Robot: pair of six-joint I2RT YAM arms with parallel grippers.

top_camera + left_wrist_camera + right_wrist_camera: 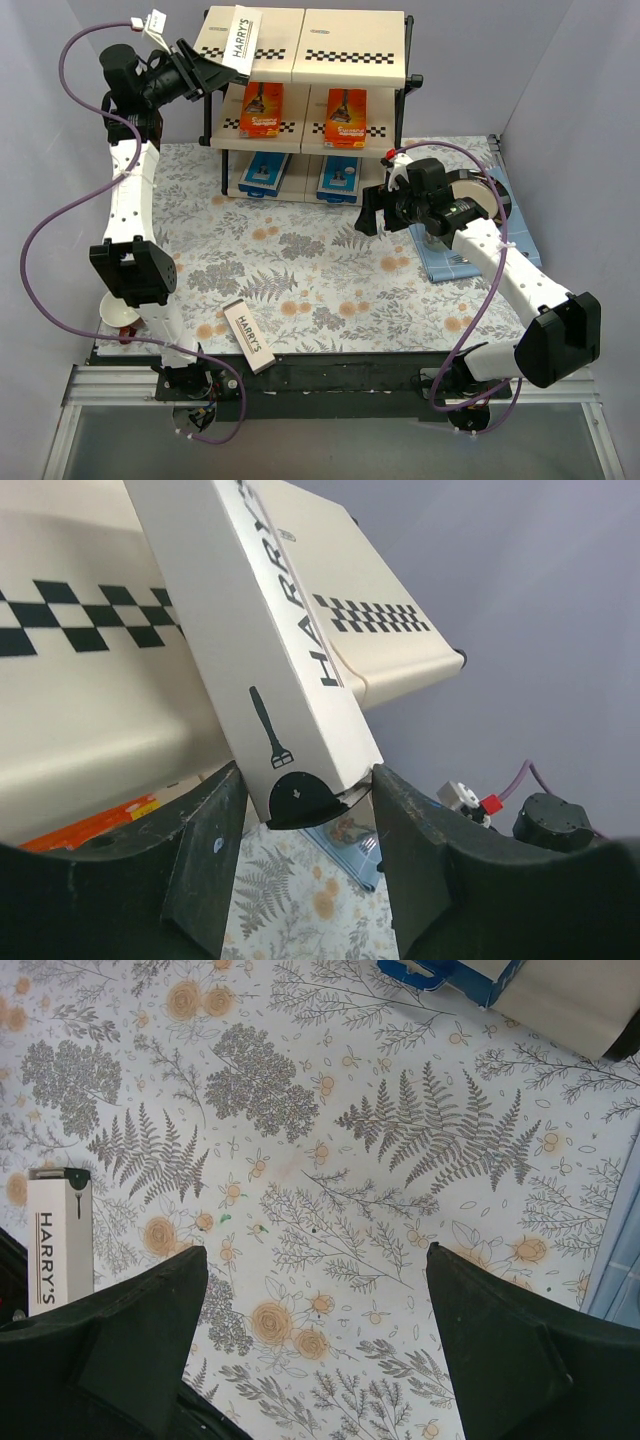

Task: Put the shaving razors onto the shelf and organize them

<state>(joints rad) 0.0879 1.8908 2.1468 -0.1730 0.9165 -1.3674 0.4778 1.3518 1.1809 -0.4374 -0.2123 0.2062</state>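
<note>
My left gripper (pixel 215 62) is shut on one end of a long white HARRY'S box (pixel 241 38) and holds it tilted over the left end of the shelf's top board (pixel 350 50). In the left wrist view the box (pixel 270 630) sits between my fingers (pixel 210 850), above the cream board (pixel 80 710). A second HARRY'S box (pixel 250 338) lies on the table near the front edge and shows in the right wrist view (pixel 60 1245). Two orange cards (pixel 262 110) (pixel 345 117) stand on the middle tier, and two blue-and-white boxes (pixel 264 172) (pixel 340 178) on the bottom tier. My right gripper (pixel 372 212) is open and empty above the floral table (pixel 315 1290).
A blue cloth (pixel 450 260) lies at the right with a beige plate (pixel 478 192) behind my right arm. A white bowl (pixel 120 315) sits by the left arm's base. Grey walls close in the left, right and back.
</note>
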